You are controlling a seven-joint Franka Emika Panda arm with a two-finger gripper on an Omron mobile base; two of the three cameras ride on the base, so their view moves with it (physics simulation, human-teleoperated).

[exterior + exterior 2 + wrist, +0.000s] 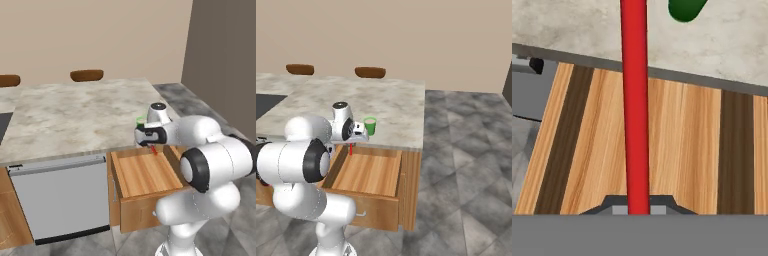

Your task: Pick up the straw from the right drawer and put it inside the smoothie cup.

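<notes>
**Straw lifted clear of the drawer, cup next**

Going left to right in the left base view: the grey dishwasher panel (60,197) sits at about eight o'clock, then the open right drawer (145,175) near centre, then the gripper (152,145) above the drawer's back edge. Its jaws are pressed together, pinching the straw (154,149), whose red end hangs down over the drawer floor. The smoothie cup (370,126) stands on the worktop (391,107) just beyond the gripper, near the edge above the drawer.

In the hand view the straw (635,105) runs toward twelve o'clock, with the cup (686,10) at about one o'clock.

To do this well, I would raise the straw tip above the rim, centre it over the opening, keep it near upright, then lower it before letting go.
</notes>
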